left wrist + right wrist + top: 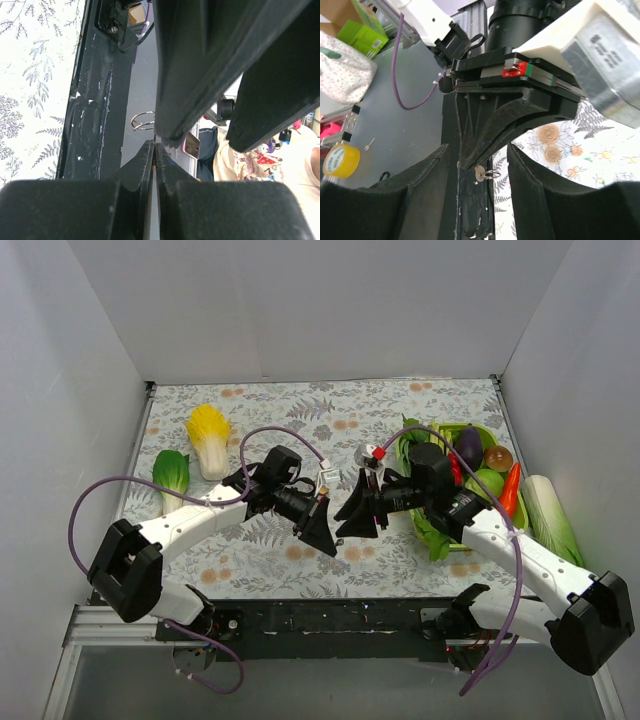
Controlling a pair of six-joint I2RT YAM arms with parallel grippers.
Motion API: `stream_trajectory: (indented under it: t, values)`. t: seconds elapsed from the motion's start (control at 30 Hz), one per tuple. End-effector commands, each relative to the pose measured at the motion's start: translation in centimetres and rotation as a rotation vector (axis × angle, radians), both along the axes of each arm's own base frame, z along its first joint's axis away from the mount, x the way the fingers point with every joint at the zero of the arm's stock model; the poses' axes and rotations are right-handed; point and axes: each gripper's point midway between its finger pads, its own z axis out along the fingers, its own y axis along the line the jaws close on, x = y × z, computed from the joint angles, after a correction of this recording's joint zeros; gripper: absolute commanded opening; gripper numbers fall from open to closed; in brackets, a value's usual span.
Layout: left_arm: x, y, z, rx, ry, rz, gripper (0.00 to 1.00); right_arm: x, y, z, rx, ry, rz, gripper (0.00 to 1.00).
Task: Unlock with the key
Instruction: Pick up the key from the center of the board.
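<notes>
A small silver key (pixel 479 173) with a wire ring (pixel 491 174) sticks out of the tips of my left gripper (pixel 467 162), which is shut on it and points nearly sideways above the table. In the left wrist view the left gripper (pixel 155 146) has its pads pressed together, and only the ring (pixel 142 120) shows beyond them. My right gripper (pixel 479 146) is open, its fingers not yet around the left gripper's tip and the key, touching neither. From above, the left gripper (pixel 332 548) and right gripper (pixel 340 525) meet nose to nose at the table's middle. The key is only a small speck there.
A yellow napa cabbage (pixel 208 438) and a green bok choy (pixel 172 475) lie at the back left. At the right stands a green basket (pixel 437 540) with an eggplant (pixel 468 445) and a carrot (pixel 510 490), and a pale cabbage (pixel 550 520) lies beside it. The black front rail (pixel 330 620) runs below the grippers.
</notes>
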Motion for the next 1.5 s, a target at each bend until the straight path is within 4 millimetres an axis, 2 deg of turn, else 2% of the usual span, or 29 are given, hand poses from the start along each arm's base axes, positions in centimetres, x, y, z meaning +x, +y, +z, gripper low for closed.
stream_trajectory:
  t: [0.0, 0.17, 0.4, 0.5, 0.8, 0.87, 1.07, 1.13, 1.17, 1.27, 1.47]
  values:
    - [-0.7, 0.0, 0.5, -0.029, 0.019, -0.048, 0.00, -1.5, 0.5, -0.3, -0.002, 0.004, 0.090, 0.55]
    - [-0.6, -0.1, 0.4, -0.028, 0.022, -0.051, 0.00, -2.6, 0.6, -1.7, -0.057, 0.041, 0.128, 0.53]
    - [-0.8, 0.1, 0.7, -0.030, 0.007, -0.043, 0.00, -2.0, 0.3, -3.8, -0.141, 0.041, 0.097, 0.50]
    - [-0.7, 0.1, 0.6, -0.026, -0.004, -0.035, 0.00, -2.0, 0.3, -3.9, -0.148, 0.043, 0.093, 0.44]
    - [-0.6, 0.1, 0.5, -0.020, -0.011, -0.029, 0.00, -1.8, 0.2, -3.9, -0.147, 0.031, 0.080, 0.35]
    - [-0.6, 0.1, 0.5, -0.019, -0.015, -0.027, 0.00, -1.8, 0.2, -4.0, -0.148, 0.032, 0.079, 0.33]
    - [-0.5, 0.2, 0.4, -0.011, -0.030, -0.015, 0.00, -1.8, 0.1, -4.2, -0.157, 0.036, 0.073, 0.13]
    - [-0.1, 0.1, 0.1, 0.003, -0.048, 0.003, 0.00, -1.8, 0.1, -4.3, -0.158, 0.037, 0.071, 0.03]
    - [0.1, 0.1, 0.1, 0.007, -0.060, 0.012, 0.00, -1.7, 0.2, -4.4, -0.159, 0.039, 0.068, 0.01]
    - [1.2, -0.1, -0.2, 0.034, -0.114, 0.067, 0.00, -1.5, 0.1, -4.7, -0.169, 0.046, 0.049, 0.01]
    - [3.0, -0.3, 0.9, 0.007, -0.222, 0.179, 0.00, -1.1, -0.1, -5.2, -0.182, 0.052, -0.007, 0.01]
